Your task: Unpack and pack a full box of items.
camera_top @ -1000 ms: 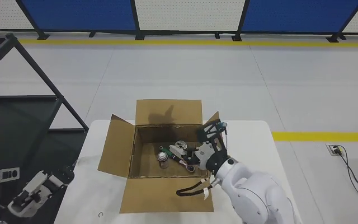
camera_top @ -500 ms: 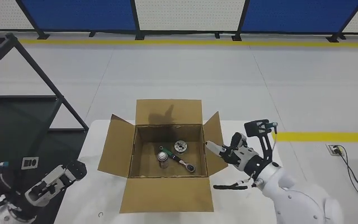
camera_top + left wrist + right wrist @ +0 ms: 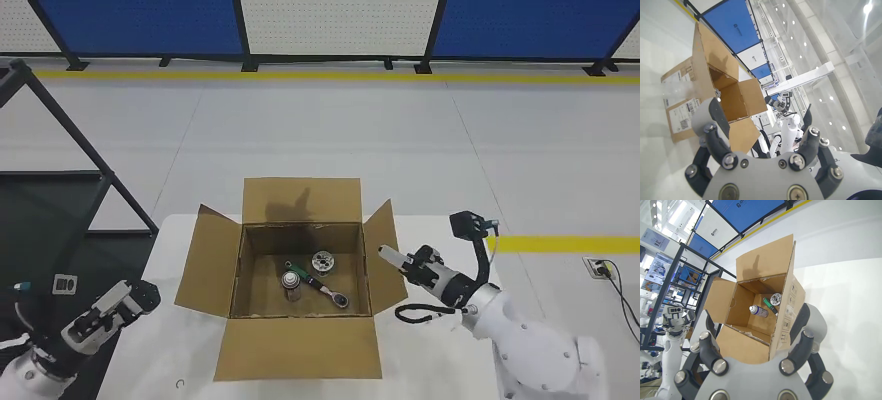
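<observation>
top view: the open box sits mid-surface with all four flaps splayed. on its floor lie a spray can toward 8 o'clock, a round metal part toward 1 o'clock, and a green-handled ratchet running diagonally between them toward 4 o'clock. the right claw hangs at 3 o'clock of the box, just outside the raised flap; the left claw sits off the surface's edge at 8 o'clock, well apart. left wrist view: the left claw is released, fingers spread with nothing between, facing the box from the side. right wrist view: the right claw is likewise spread and empty, looking down into the box at the can, ratchet and round part. the can looks stiff, smooth and apt to roll, so pinch it across mid-body. the ratchet seems heavy and rigid, best taken at the handle near the head. the round part looks dense and low, best gripped across its rim. the walls are deep and the 3 o'clock flap stands close, so entry should be from above; open surface lies at 3 o'clock.
</observation>
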Robot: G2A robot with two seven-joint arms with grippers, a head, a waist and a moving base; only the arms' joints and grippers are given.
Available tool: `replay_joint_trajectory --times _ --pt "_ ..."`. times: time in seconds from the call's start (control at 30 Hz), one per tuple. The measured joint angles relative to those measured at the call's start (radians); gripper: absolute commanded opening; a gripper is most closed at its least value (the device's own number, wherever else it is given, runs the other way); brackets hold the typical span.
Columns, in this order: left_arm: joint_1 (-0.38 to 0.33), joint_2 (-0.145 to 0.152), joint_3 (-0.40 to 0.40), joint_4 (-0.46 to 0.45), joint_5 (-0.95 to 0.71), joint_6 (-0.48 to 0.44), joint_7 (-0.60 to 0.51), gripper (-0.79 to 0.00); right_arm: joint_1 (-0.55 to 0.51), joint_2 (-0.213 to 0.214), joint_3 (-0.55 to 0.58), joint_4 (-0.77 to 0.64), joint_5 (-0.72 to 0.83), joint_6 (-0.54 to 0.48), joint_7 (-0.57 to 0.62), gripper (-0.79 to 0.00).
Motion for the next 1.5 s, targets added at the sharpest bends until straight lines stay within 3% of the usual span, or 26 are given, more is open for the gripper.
replay_joint_trajectory --times 0.53,0.8,1.0,1.5 --pt "-0.071 0.021 0.104 0.033 0.117 0.004 0.025 0.0 0.038 0.017 -0.099 0.056 0.121 -0.063 0.035 0.0" --pt "-0.098 0.026 0.168 0.002 0.106 0.015 0.02 0.0 0.113 0.011 -0.222 0.14 0.159 -0.055 -0.027 0.0" --pt "-0.129 0.03 0.232 -0.002 0.105 0.045 0.008 0.0 0.141 0.009 -0.248 0.198 0.199 -0.023 -0.061 0.0" --pt "-0.13 0.03 0.239 -0.006 0.112 0.048 0.012 0.0 0.137 0.009 -0.251 0.203 0.205 -0.024 -0.066 0.0"
